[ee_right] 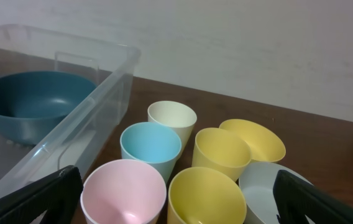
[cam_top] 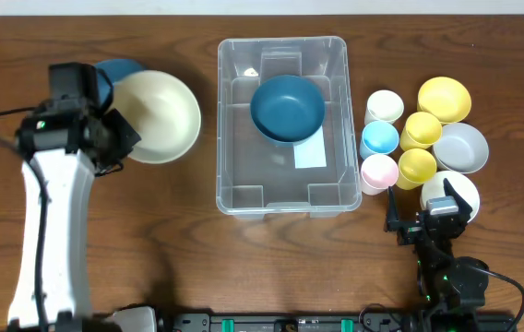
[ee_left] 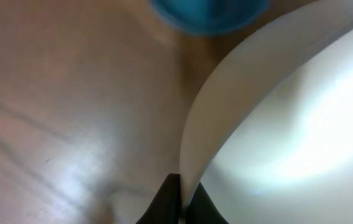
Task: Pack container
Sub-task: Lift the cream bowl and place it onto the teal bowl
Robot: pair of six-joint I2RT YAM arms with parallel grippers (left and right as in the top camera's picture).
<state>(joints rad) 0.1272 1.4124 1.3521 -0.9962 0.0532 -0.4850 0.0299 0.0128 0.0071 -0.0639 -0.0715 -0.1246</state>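
Container upright, mouth up, long axis top-to-btm in overhead view.

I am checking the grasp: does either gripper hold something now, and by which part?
The left gripper is shut on the cream bowl, pinching its rim. The right gripper is open and holds nothing.
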